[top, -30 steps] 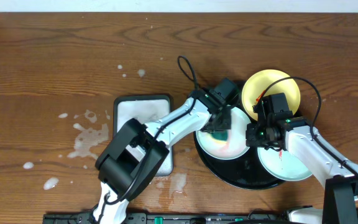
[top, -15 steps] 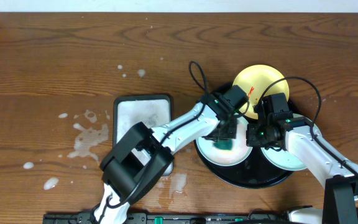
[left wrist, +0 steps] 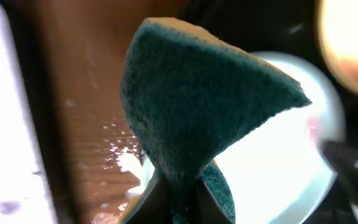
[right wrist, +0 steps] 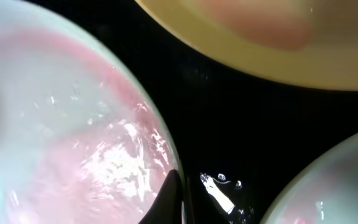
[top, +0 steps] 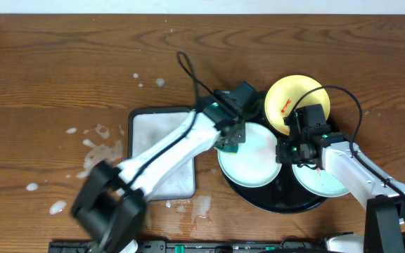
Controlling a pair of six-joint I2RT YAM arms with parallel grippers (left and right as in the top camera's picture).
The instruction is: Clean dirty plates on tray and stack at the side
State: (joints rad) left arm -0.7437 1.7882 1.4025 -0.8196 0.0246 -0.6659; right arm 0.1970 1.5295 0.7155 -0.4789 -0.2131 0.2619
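Observation:
The black tray [top: 281, 198] holds a mint-green plate [top: 253, 163] at its left, a second mint-green plate [top: 323, 181] with a red smear at its right, and a yellow plate [top: 295, 100] with red smears at the back. My left gripper [top: 229, 143] is shut on a dark green sponge [left wrist: 197, 106] over the left plate's left rim. My right gripper [top: 287, 154] is shut on the left plate's right rim [right wrist: 160, 143]. That plate [right wrist: 55, 124] shows a wet pink film. The yellow plate [right wrist: 278, 37] and the black tray [right wrist: 229, 118] also show in the right wrist view.
The white black-rimmed sponge tray [top: 146, 126] lies left of the black tray, partly under my left arm. Water and foam patches [top: 103, 158] lie on the wooden table to the left, with more wet spots [left wrist: 120, 158] by the plate.
My left gripper has drawn the sponge from the middle of the left mint plate to its left rim. The right gripper has stayed on the plate's rim.

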